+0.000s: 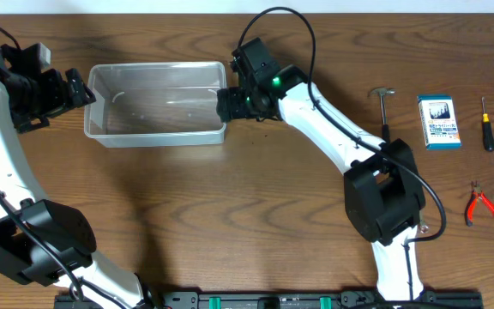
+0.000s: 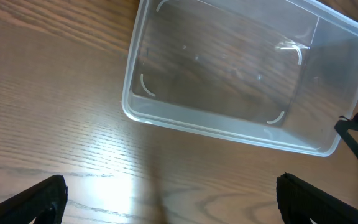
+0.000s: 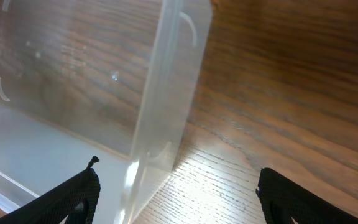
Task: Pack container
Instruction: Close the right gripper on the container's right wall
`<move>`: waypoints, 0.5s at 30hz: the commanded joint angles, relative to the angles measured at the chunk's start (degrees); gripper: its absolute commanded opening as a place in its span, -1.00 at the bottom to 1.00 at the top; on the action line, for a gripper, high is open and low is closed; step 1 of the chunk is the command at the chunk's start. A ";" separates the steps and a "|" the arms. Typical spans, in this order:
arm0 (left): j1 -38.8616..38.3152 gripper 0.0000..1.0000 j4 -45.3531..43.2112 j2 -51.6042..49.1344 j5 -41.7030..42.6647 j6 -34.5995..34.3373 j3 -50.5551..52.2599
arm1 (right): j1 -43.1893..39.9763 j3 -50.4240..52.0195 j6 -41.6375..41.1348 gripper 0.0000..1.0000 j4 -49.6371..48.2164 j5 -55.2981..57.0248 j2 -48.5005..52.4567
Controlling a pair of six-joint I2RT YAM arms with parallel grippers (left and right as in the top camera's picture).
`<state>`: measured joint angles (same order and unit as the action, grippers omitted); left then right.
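The container point(image 1: 157, 105) is a clear, shallow plastic tub standing empty on the wooden table at the upper left. It also shows in the left wrist view point(image 2: 241, 74) and the right wrist view point(image 3: 79, 93). My left gripper point(image 1: 80, 90) is open just off the tub's left end, empty, with its fingers wide apart point(image 2: 169, 199). My right gripper point(image 1: 224, 103) is open at the tub's right end; in the right wrist view point(image 3: 179, 193) its fingers straddle the tub's wall, one over the inside, one outside.
At the right lie a small hammer point(image 1: 384, 105), a blue-and-white box point(image 1: 439, 122), a screwdriver point(image 1: 486, 124) and red-handled pliers point(image 1: 480, 204). The right arm's base point(image 1: 384, 202) stands right of centre.
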<state>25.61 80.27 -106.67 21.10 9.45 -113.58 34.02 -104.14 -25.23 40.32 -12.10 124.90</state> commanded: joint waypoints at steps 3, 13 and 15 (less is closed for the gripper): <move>-0.04 0.96 0.00 -0.59 0.74 0.98 0.11 | 1.03 -0.90 0.00 0.64 -0.26 -0.35 0.74; -0.04 0.96 0.20 -0.59 0.76 0.98 0.11 | 1.31 -0.90 -0.02 0.49 -0.20 -0.31 0.87; -0.04 0.96 0.26 -0.59 0.74 0.98 0.11 | 1.33 -0.90 -0.02 0.48 -0.26 -0.33 0.92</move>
<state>25.61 80.36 -106.67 21.10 9.45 -113.58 34.50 -104.14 -25.26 40.18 -12.14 125.03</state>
